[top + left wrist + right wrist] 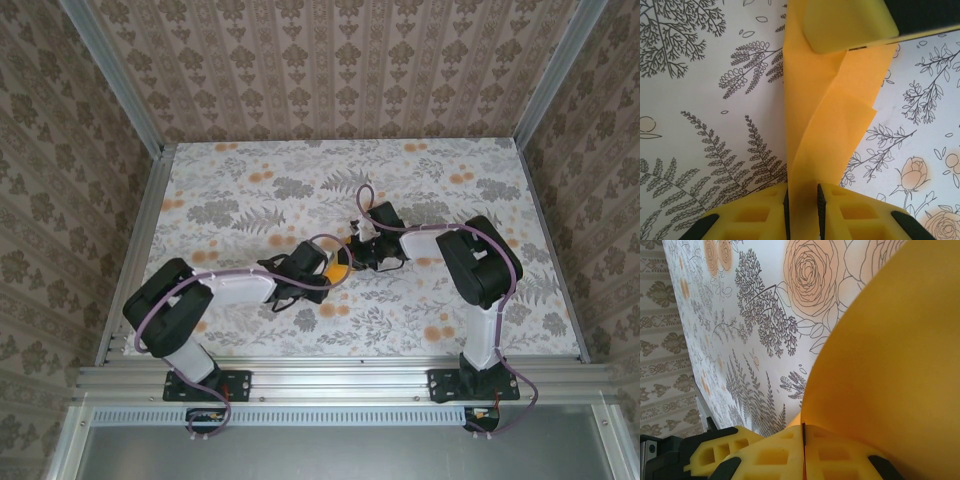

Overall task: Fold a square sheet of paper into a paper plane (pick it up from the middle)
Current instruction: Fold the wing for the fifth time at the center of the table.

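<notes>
A: Quick, counts?
B: One orange paper sheet [830, 115], two arms, two grippers, one flower-print table [250, 180].
A: Where's the sheet?
B: About mid-table, strung between the two grippers where the arms meet. It's creased and twisted rather than flat, with one loose corner sticking out to the right in the left wrist view.
A: Left gripper [802, 195]?
B: It's parted around the sheet. The paper fills the narrow gap between its two yellow fingers, but the pads aren't closed on it.
A: Right gripper [803, 432]?
B: Its jaws are pressed together on the sheet's edge, and the paper bulges up and away to the right of them.
A: Anything else in the left wrist view?
B: One yellow finger [850, 25] of the right gripper, at the far end of the sheet and lying over the paper.
A: Paper touching the table?
B: Can't tell.
</notes>
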Tool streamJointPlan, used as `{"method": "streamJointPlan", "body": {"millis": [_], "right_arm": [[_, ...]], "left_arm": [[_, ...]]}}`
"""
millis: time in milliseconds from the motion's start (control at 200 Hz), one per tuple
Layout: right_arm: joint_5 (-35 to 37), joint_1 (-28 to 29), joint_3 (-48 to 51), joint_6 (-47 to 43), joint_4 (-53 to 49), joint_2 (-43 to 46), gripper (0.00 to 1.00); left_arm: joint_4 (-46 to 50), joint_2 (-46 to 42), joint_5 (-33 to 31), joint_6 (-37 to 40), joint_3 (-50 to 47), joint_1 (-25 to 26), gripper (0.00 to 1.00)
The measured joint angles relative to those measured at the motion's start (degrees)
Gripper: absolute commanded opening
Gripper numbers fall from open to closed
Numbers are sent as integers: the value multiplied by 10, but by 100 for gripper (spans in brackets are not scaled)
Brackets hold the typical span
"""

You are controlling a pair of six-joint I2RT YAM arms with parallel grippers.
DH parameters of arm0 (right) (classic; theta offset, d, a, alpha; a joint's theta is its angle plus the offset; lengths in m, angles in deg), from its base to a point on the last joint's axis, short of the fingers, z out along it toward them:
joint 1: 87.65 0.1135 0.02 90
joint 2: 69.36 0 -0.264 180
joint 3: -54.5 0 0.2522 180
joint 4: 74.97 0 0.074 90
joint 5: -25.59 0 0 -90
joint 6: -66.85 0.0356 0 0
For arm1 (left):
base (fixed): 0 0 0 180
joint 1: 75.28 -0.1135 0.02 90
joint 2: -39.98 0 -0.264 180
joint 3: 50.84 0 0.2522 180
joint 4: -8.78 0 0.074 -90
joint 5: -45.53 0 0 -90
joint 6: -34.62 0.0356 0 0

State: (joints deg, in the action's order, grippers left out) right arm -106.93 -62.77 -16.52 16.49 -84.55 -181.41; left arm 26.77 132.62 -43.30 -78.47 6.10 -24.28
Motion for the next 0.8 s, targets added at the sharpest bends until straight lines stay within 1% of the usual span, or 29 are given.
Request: {"method": "streamJointPlan", "body": {"millis": [240, 460, 625, 800], "right_arm": [[0, 0, 0, 0, 0, 0, 8], [0, -2, 0, 0, 0, 0, 7], [0, -3, 2, 0, 1, 0, 7], [0, -3, 3, 0, 2, 0, 7]], "left_arm": [[20, -16, -6, 2, -2, 3, 27], [31, -59, -5, 2, -17, 3, 26], [33, -57, -5, 2, -22, 3, 26], [31, -36, -3, -1, -22, 3, 22]]}}
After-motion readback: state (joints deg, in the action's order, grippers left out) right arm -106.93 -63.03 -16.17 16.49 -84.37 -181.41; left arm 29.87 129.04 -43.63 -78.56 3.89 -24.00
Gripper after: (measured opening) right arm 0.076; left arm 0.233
